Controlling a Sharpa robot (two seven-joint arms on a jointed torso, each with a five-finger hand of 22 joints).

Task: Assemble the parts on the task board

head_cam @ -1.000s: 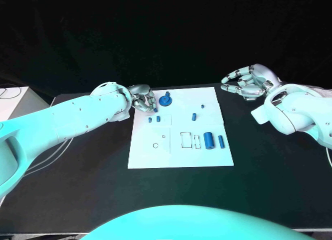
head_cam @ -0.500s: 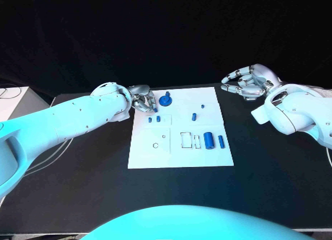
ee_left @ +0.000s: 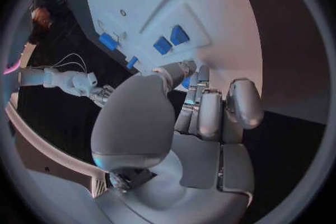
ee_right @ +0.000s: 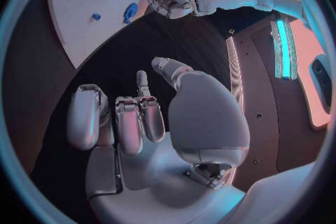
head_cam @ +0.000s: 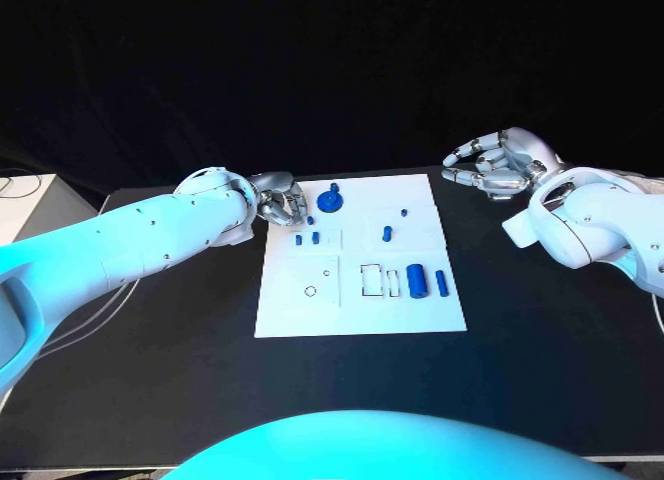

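**Evidently the left hand is letting go of a small blue part**

Evidently the step in hand is a release at the far left corner of the task board (head_cam: 357,300). The left hand (head_cam: 282,203) sits at the board's edge with its fingers (ee_left: 210,117) curled together and their tips down at the white surface. A sliver of blue shows just past those tips in the left wrist view, but I cannot tell whether the fingers are pinching it or only touching beside it. Just beyond the fingertips stands the round blue part (head_cam: 331,201) with its peg; a little nearer the robot lie two small blue pieces (head_cam: 309,239) side by side.

The right hand (head_cam: 494,165) hovers off the board's far right corner above the black tabletop (head_cam: 563,340), fingers loosely curled and holding nothing.

The other parts lie loose: a thick blue cylinder (head_cam: 417,279) and a slimmer blue pin (head_cam: 442,283) near the outlined slots, well away from either hand's fingers. So the assembly looks barely begun. The next move likely calls for a wider opening of the left fingertips, then a retreat clear of the neighbouring round part without knocking it.
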